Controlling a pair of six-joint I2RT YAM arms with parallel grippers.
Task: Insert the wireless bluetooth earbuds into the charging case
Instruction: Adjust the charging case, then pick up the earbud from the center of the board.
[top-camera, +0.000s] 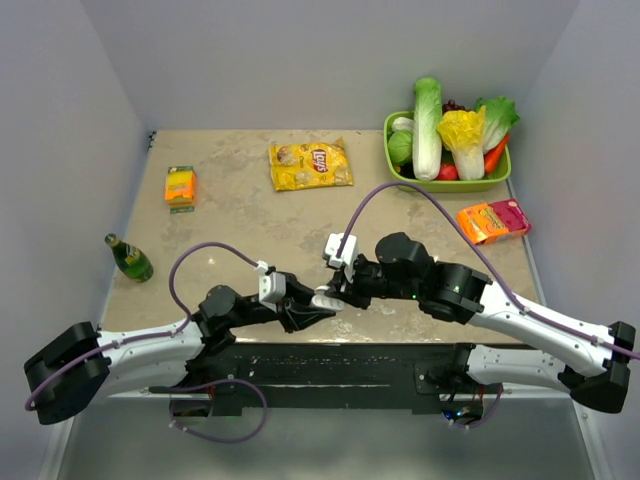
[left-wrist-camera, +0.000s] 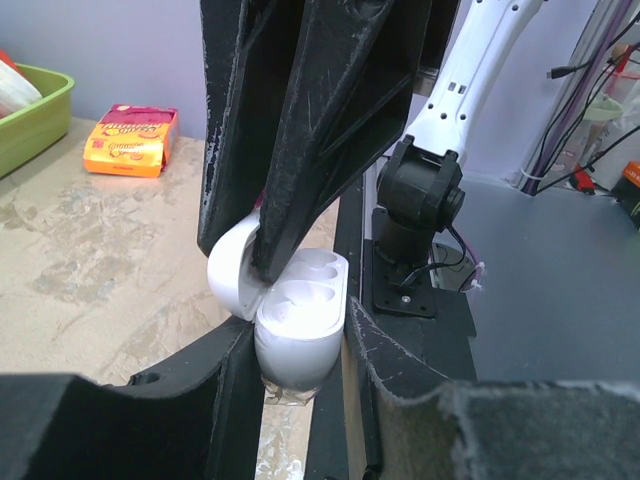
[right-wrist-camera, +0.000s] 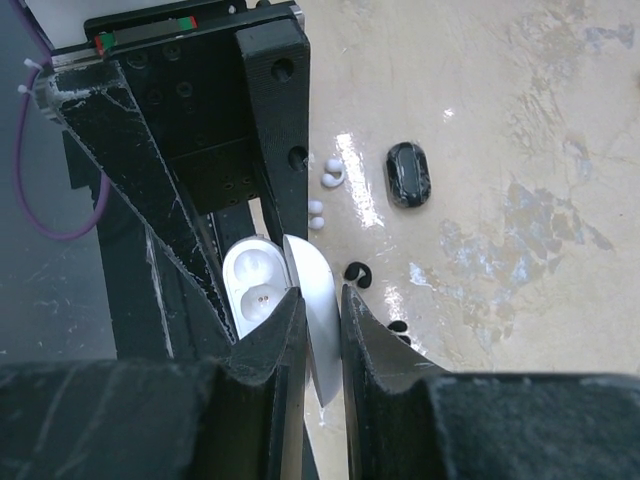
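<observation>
The white charging case (top-camera: 325, 298) is held between both grippers at the table's near edge, with its lid open. My left gripper (top-camera: 312, 306) is shut on the case body (left-wrist-camera: 298, 340), whose two wells (right-wrist-camera: 255, 282) are empty. My right gripper (top-camera: 337, 289) is shut on the raised lid (right-wrist-camera: 320, 330), pinching it edge-on. In the right wrist view, two whitish earbuds (right-wrist-camera: 330, 172) and small dark buds (right-wrist-camera: 358, 272) lie on the table just beyond the case. A larger dark oval piece (right-wrist-camera: 408, 175) lies further out.
A green basket (top-camera: 497, 181) of vegetables stands at the back right, with an orange-pink packet (top-camera: 493, 220) in front of it. A yellow chips bag (top-camera: 311, 165) lies at the back centre, an orange box (top-camera: 180, 186) back left, and a green bottle (top-camera: 130, 258) left.
</observation>
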